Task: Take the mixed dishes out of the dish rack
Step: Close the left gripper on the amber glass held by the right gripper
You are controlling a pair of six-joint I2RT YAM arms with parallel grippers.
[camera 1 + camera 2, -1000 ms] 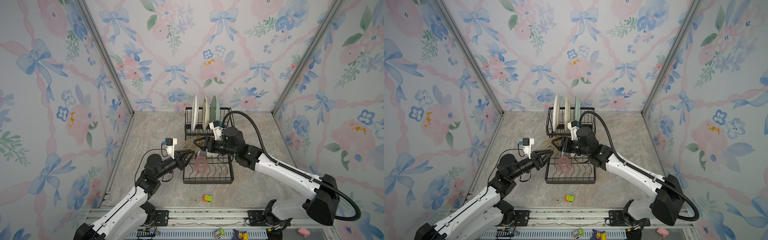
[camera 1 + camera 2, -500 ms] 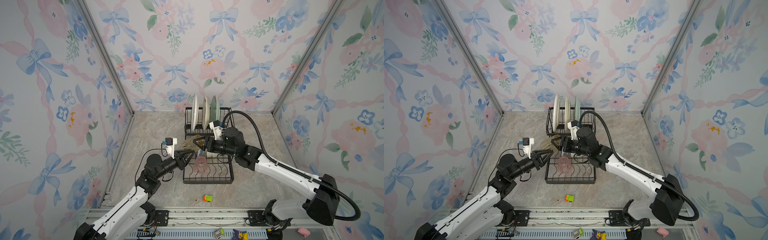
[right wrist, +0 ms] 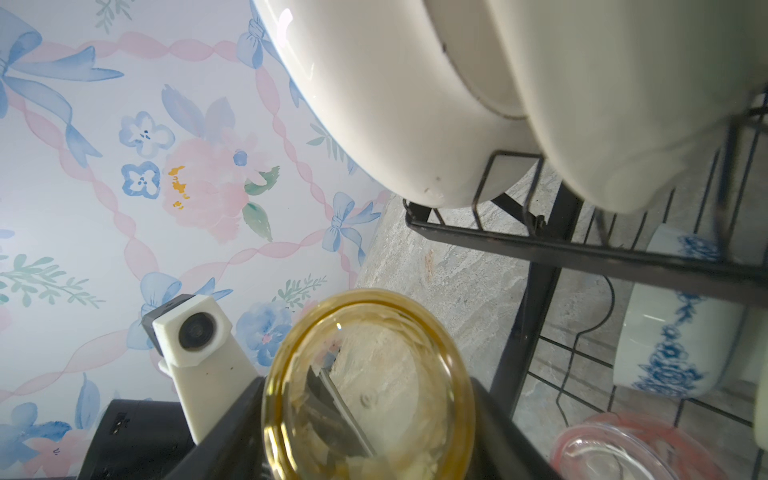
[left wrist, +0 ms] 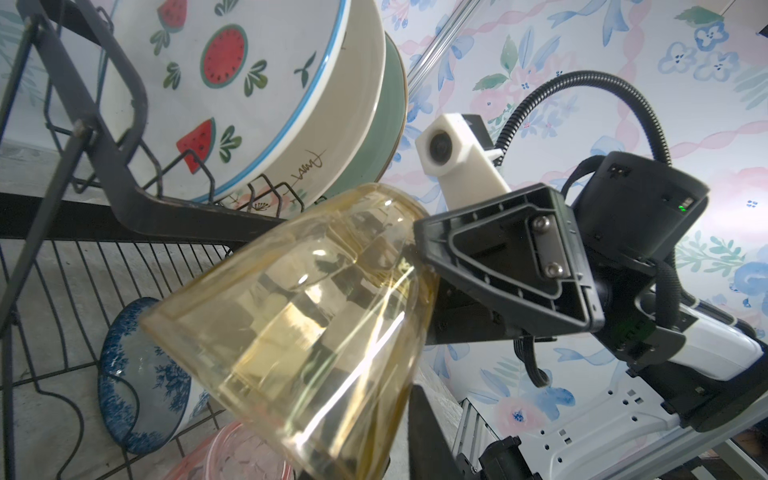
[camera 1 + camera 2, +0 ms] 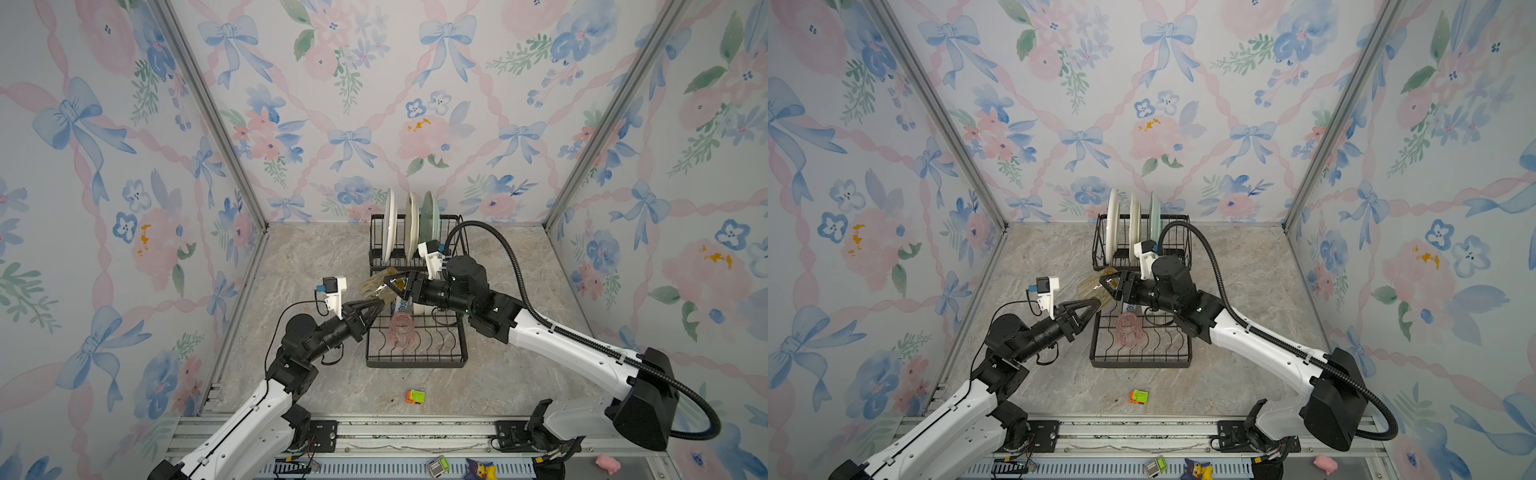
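- Handover step, by the look of it: amber tumbler (image 5: 380, 289) hangs in the air over the left edge of the dish rack (image 5: 415, 362), just in front of the upper basket. It is tipped on its side and touches no wire.
- Right gripper (image 5: 395, 286) is clamped across the tumbler's base end. Its wrist view looks straight at the base, with a jaw on either side.
- Left gripper (image 5: 376, 308) meets the tumbler's open mouth from the opposite side. Jaws stand nearly together about the rim wall, and one finger (image 3: 328, 399) shows through the glass, inside the tumbler. Whether they truly pinch the wall cannot be told.
- Next move, as judged: the left needs a firm bite on the rim before the right lets go, then a carry to bare table (image 5: 316, 257) and an upright set-down. Glass is smooth, so a thin rim pinch may slip or swing.
- Left to unload: three plates (image 5: 409, 224) upright in the upper basket; pink tumbler (image 5: 401, 330) and blue-patterned bowl (image 4: 141, 374) on the lower tray.
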